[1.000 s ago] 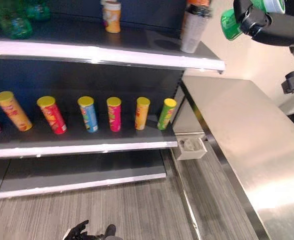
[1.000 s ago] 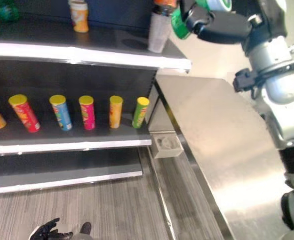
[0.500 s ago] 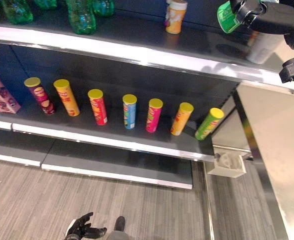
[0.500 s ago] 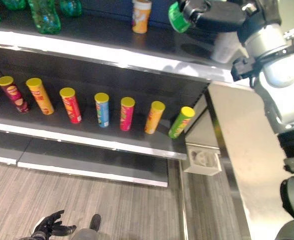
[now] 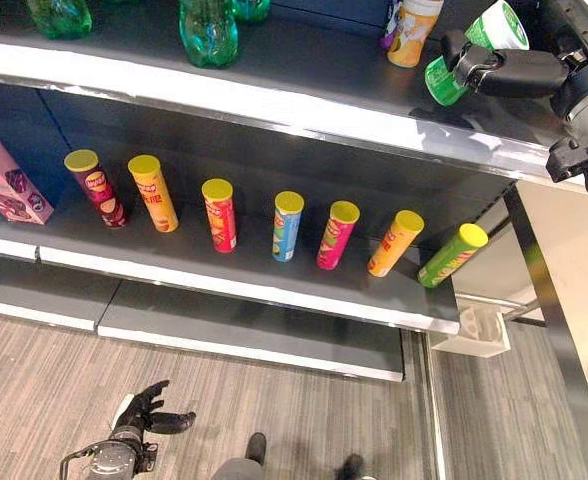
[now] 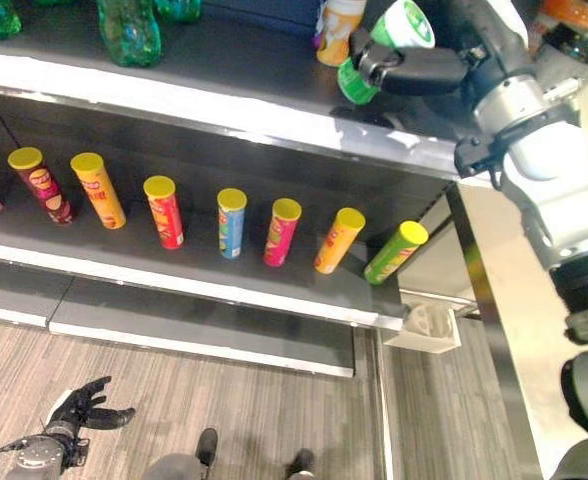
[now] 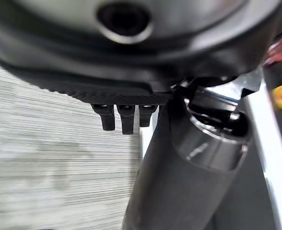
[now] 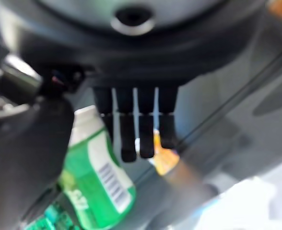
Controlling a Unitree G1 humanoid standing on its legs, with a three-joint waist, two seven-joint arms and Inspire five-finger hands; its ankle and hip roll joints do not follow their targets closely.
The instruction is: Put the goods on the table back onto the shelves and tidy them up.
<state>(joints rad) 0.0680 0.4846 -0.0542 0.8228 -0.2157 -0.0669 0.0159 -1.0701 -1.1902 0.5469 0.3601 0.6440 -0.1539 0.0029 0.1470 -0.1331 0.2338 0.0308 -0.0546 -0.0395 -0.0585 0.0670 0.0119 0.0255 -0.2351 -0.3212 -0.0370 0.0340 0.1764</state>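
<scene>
My right hand (image 5: 514, 72) is shut on a green and white container (image 5: 474, 45), which it holds tilted just above the right end of the top shelf (image 5: 304, 105). In the right wrist view the green container (image 8: 100, 177) sits between the thumb and the fingers (image 8: 141, 129). An orange and white cup (image 5: 414, 25) stands on the shelf right beside the held container. My left hand (image 5: 149, 415) hangs low over the floor, fingers spread and holding nothing.
Several chip tubes (image 5: 287, 225) stand in a row on the middle shelf, with a pink box (image 5: 4, 185) at its left. Green bottles (image 5: 209, 30) stand on the top shelf. A steel table (image 5: 574, 300) adjoins the shelves at right, a small white box (image 5: 471, 335) by its corner.
The camera has swung left along the shelves. My right hand has carried the green container from beside the shelf's end to over the top shelf, next to the orange cup.
</scene>
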